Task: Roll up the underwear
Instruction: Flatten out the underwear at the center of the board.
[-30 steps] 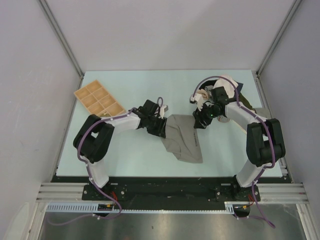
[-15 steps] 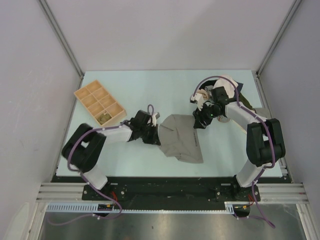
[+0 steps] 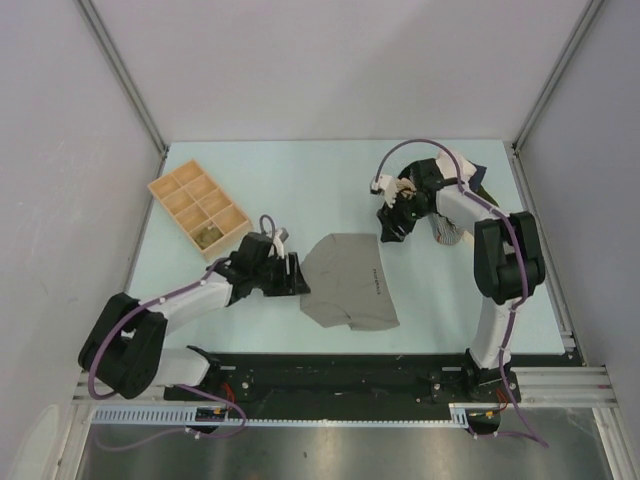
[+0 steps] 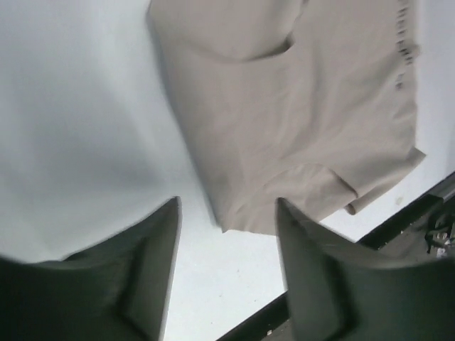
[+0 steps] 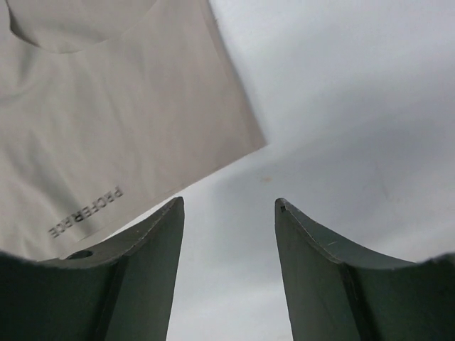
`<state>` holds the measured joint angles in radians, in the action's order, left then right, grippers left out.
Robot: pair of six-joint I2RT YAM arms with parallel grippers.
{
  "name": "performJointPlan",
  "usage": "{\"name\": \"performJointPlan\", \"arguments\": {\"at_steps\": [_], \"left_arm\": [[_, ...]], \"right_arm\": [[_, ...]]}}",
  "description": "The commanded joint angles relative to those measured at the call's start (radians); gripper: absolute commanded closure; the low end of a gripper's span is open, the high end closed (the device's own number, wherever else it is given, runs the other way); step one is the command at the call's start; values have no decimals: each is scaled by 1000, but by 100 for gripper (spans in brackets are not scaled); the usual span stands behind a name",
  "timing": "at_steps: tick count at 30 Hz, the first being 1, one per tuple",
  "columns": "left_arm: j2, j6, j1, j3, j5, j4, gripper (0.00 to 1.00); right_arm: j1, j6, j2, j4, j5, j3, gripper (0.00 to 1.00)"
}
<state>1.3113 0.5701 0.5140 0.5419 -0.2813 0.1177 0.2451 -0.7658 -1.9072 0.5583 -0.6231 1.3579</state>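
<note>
Underwear (image 3: 350, 290) lies flat. Left gripper (image 3: 295, 274) and right gripper (image 3: 388, 231) flank it, fingers spread, holding nothing. Wooden compartment tray (image 3: 198, 208) sits well left.

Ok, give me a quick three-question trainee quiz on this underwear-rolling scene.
1. True or false: the left gripper is clamped on the underwear.
2. The tan compartment tray sits on which part of the table: A) left, B) right, C) near-edge centre?
3. Fill in: the underwear lies ___ the left gripper and the right gripper.
Key: 1 false, both grippers are open; 2 A; 3 between.
</note>
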Motion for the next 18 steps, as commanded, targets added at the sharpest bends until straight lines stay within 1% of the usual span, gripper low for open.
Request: {"name": "performJointPlan", "arguments": {"at_steps": [1,2,3,4,5,6,7,8,9,10,12,13,18], "left_arm": [[17,-217,-46,220,-76,32,30],[49,-257,-55,274,-97,57,29],[92,-304,-58,330,-140,88,29],[130,-394,-60,443,-151,144,28],[219,-436,-60,501,-165,166,28],[264,-478,-60,553,-188,190,28],[307,-559,-60,661,-203,245,28],[397,-602,-60,708,-219,272,28],[437,-639,-61,757,-238,301,28],[480,-683,-60,839,-249,344,28],[567,-719,-60,897,-277,364,28],[586,-739,-61,935,-280,369,27],[696,-777,-60,1013,-279,392,27]], "right_arm": [[8,-121,-116,147,-76,220,42],[6,-122,-148,182,-84,265,43],[6,-122,-214,242,-92,317,43],[5,-121,-243,267,-101,357,43],[6,-121,-268,291,-108,427,44],[11,-122,-315,336,-110,455,44],[14,-133,-332,359,-115,480,45],[20,-135,-351,377,-115,516,45],[29,-138,-363,406,-112,526,46],[36,-144,-377,414,-104,530,46],[49,-147,-380,419,-96,523,46],[49,-147,-385,420,-90,523,46],[49,-136,-398,433,-96,509,48]]}}
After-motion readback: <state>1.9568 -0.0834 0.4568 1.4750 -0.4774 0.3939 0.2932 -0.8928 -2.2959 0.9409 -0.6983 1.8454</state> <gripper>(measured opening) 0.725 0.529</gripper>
